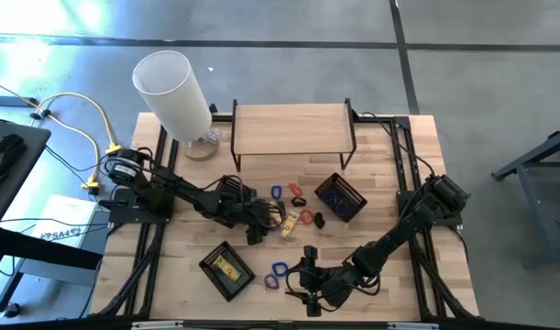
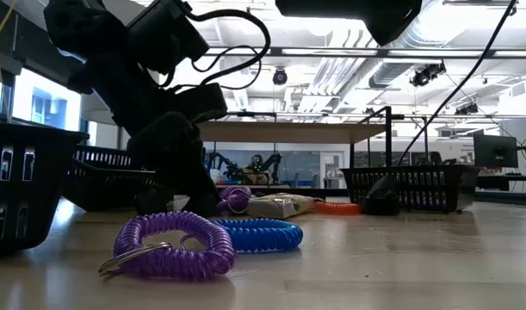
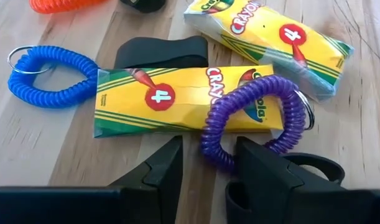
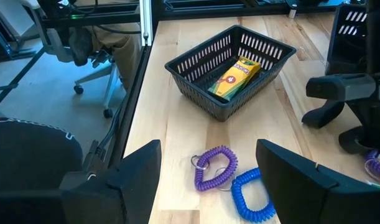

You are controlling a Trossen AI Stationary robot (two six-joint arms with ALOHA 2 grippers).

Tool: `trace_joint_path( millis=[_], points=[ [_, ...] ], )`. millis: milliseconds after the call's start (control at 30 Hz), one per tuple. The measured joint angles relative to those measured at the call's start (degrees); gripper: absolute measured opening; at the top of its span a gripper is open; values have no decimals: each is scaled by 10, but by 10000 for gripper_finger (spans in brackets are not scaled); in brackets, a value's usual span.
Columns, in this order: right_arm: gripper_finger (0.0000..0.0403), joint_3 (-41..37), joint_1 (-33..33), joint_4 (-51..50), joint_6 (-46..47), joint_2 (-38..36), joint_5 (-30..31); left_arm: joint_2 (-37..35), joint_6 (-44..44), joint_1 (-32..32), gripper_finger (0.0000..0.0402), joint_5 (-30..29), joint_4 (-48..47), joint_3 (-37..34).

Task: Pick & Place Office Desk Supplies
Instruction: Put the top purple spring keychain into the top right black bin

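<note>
Sorting is barely under way here. Going left to right across the high view: the left basket (image 1: 226,269) is holding a single yellow crayon packet (image 1: 226,267), and that looks like the only supply put away there so far. Just beside it, near the table's front edge, a purple coil band (image 1: 269,281) and a blue coil band (image 1: 280,269) are lying loose, touching each other.

The left gripper (image 3: 205,163) is hovering over the middle cluster, jaws partly parted and holding nothing, straddling the near loop of a second purple band (image 3: 255,121) that is draped over a crayon packet (image 3: 177,99). Another packet (image 3: 270,40), a second blue band (image 3: 50,78), an orange-red band (image 3: 62,5) and a black clip-like piece (image 3: 158,51) are crowding around it.

The right gripper (image 4: 208,171) is waiting partly open and empty above the front pair of bands. The right basket (image 1: 341,196) is appearing to hold some blue coil, though it is hard to tell.

Counting what shows: three packets, two purple bands, at least three blue, at least two reddish, and roughly two dark clips. Nearly everything is waiting to be placed.
</note>
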Motion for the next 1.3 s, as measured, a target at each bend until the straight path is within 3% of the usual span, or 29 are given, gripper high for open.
trace_joint_path(
  millis=[567, 967, 1300],
  points=[
    [252, 0, 0, -11, 0, 0, 0, -12, 3, 0, 139, 0, -8, -1],
    [252, 0, 0, -11, 2, 0, 0, -8, 15, -1, 16, 0, -3, -1],
    [252, 0, 0, -10, 4, 0, 0, -10, 33, -15, 5, -7, -5, -1]
  ],
)
